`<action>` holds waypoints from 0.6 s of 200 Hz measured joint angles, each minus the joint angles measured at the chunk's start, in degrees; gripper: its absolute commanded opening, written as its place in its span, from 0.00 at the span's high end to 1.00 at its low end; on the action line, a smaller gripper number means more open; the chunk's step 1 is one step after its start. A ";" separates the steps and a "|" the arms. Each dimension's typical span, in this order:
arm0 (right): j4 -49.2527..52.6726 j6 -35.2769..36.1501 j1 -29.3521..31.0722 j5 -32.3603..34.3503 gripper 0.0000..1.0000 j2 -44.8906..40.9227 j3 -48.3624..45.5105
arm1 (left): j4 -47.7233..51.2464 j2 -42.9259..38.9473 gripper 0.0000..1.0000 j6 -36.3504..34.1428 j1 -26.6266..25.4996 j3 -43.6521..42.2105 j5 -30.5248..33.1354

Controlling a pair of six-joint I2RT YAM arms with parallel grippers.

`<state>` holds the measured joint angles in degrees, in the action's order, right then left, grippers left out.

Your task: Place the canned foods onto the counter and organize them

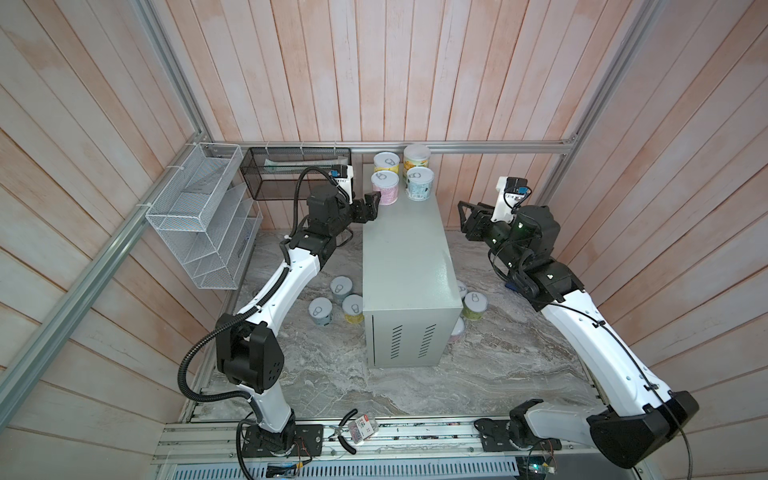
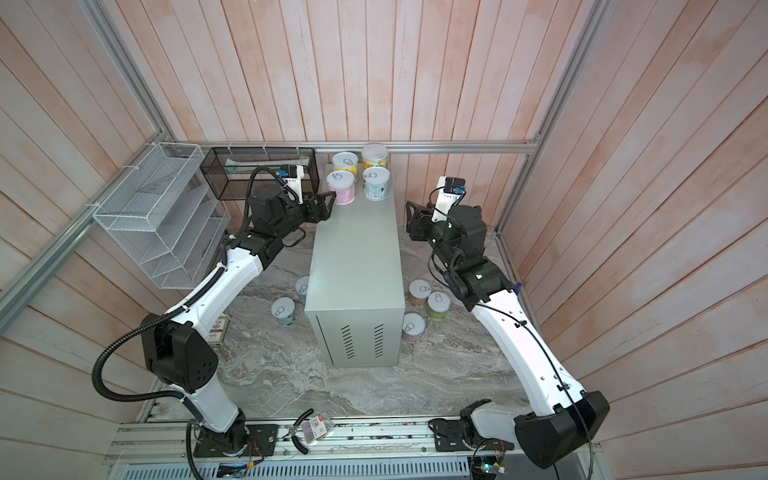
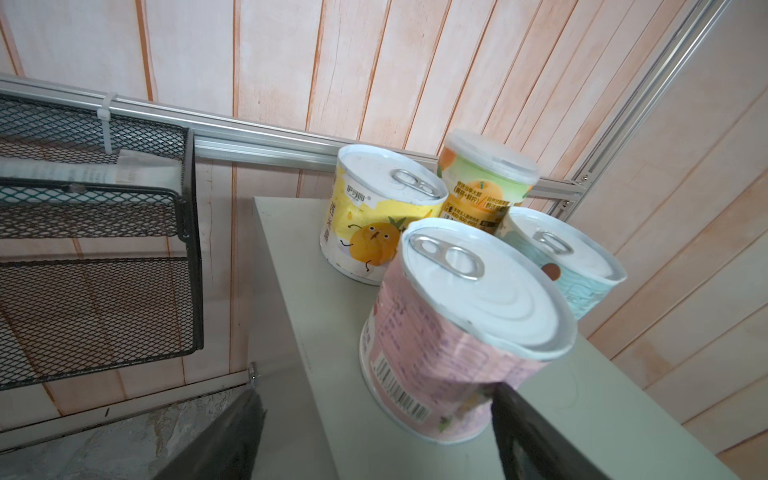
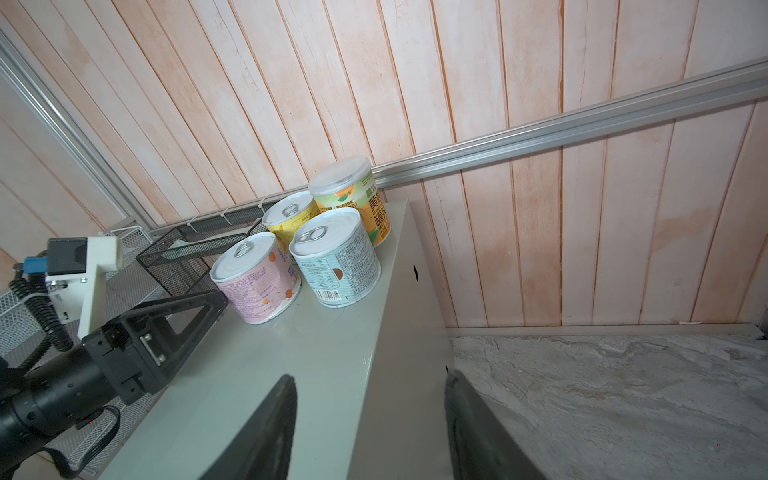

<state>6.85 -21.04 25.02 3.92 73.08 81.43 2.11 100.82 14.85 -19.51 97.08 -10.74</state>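
Left end effector (image 1: 374, 206) beside pink can (image 1: 385, 188)

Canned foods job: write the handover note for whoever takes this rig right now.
Left gripper: open, holding nothing, close beside the pink can; whether they touch is unclear.
Right gripper: open, empty, by the counter's right edge.
Done: four cans upright, clustered two by two at the counter's far end: pink can, yellow can, pale-blue can, green-orange can.
Left: six on the marble surface, three on the counter's left, three on its right. The counter's near half is bare.
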 measured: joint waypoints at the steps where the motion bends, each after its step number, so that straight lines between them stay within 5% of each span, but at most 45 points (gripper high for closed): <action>1: -0.02 0.00 0.00 0.00 0.45 0.00 0.00 | 0.00 0.02 0.13 0.00 0.00 0.00 -0.02; 120: -0.74 -0.48 -1.51 -1.29 0.47 1.07 -1.79 | -1.03 2.51 0.21 0.76 0.00 1.64 -2.16</action>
<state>6.11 -21.52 23.51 2.63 74.15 79.64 1.08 103.33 15.62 -19.51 98.72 -12.91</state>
